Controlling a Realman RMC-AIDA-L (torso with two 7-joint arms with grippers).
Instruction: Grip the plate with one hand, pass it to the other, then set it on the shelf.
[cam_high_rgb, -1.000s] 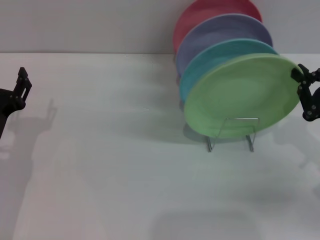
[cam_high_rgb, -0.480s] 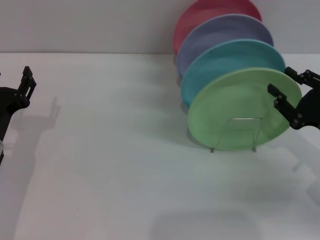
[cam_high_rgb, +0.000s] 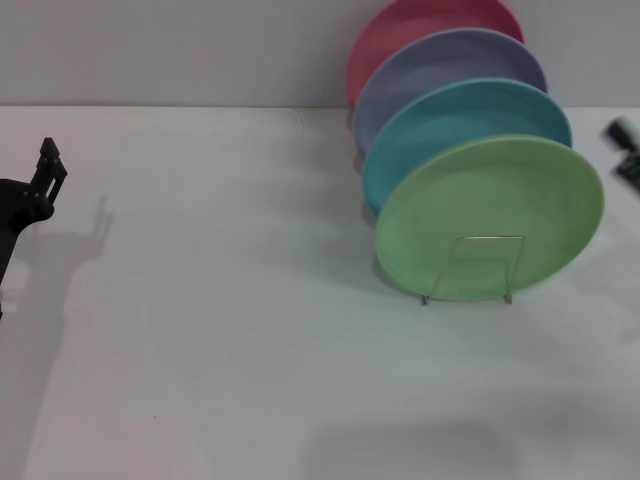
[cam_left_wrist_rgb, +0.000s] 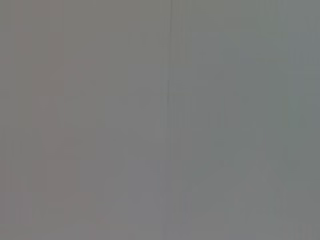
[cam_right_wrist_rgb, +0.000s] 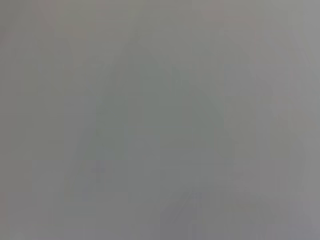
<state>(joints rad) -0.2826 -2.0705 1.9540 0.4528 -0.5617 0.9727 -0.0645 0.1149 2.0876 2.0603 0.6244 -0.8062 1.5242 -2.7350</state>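
Green plate (cam_high_rgb: 489, 218) is standing tilted in the wire rack (cam_high_rgb: 468, 268), nearest of four: blue plate (cam_high_rgb: 462, 118) directly behind it, then lavender plate (cam_high_rgb: 440, 62), then red plate (cam_high_rgb: 425, 22) at the far end by the wall. Nothing is touching the green plate. Judging from that, the grip and placement look done; only clearing the arms would be left.

Right gripper (cam_high_rgb: 626, 152) is just a blurred dark bit at the right frame edge, apart from the plate rim; can't tell if the jaws are wide or narrow, but it's carrying nothing visible. Left gripper (cam_high_rgb: 42, 182) sits at the far left edge over the white table (cam_high_rgb: 220, 330), well apart from the rack, holding nothing; finger gap not readable either.

Both wrist views show flat grey, no usable content.

No brands, labels or text visible anywhere.
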